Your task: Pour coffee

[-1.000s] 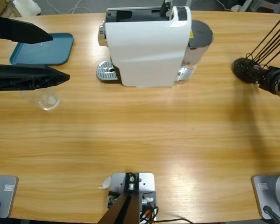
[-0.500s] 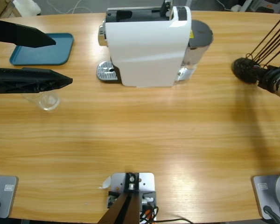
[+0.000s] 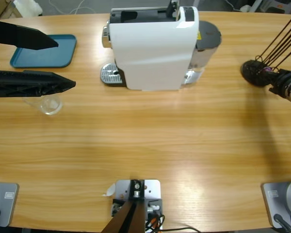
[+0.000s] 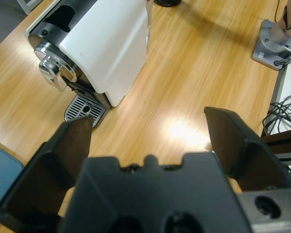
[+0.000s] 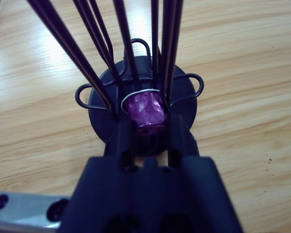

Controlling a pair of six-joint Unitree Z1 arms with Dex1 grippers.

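Left gripper [image 3: 63,63] released, jaws spread wide, hovering at the table's left edge above the clear glass cup [image 3: 49,104], beside the blue tray [image 3: 43,51]; white coffee machine [image 3: 153,48] stands at the table's far middle, drip grille [image 3: 109,75] bare; right gripper [image 5: 148,128] clenched on a purple coffee capsule [image 5: 145,112] seated in the black wire capsule holder [image 5: 143,97] at the right.

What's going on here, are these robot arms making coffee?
It looks that way, though nothing is brewing yet. The right gripper has closed on a purple coffee capsule sitting in a black wire capsule rack at one end of the table. The left gripper hangs open above a clear glass cup, beside a blue tray. The white coffee machine stands between them, its drip tray bare.
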